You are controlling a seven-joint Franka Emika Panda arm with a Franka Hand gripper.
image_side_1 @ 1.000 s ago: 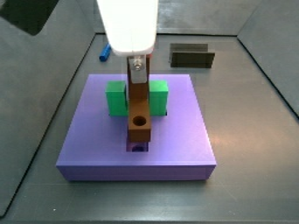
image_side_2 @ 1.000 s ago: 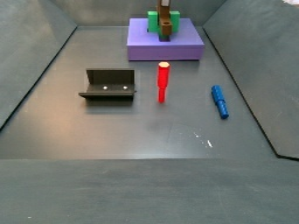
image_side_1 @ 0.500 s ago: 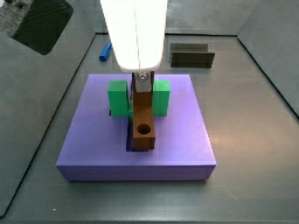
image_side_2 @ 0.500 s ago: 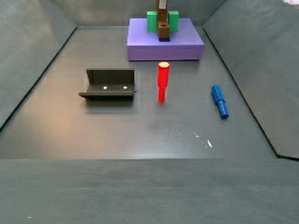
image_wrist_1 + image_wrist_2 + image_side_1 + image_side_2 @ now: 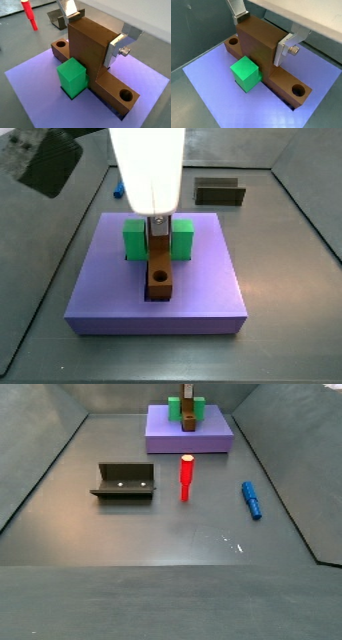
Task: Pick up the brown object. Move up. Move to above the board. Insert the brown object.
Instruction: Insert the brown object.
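The brown object [image 5: 93, 50] is a T-shaped piece: an upright block on a base bar with a hole at each end. Its bar is just over the slot of the purple board [image 5: 40, 85], as both side views show, one closer [image 5: 160, 268] and one farther off [image 5: 189, 422]. My gripper [image 5: 95, 32] is straight above the board and shut on the upright block, one silver finger on each side; it also shows in a wrist view [image 5: 262, 33]. A green block [image 5: 244, 72] stands in the board, touching the brown upright.
A red cylinder [image 5: 187, 476] stands upright on the floor in front of the board. A blue piece [image 5: 250, 499] lies to its right. The fixture [image 5: 123, 480] stands to its left. Grey walls ring the floor.
My gripper has come down with the brown object. Its base bar has sunk closer to the slot in the purple board.
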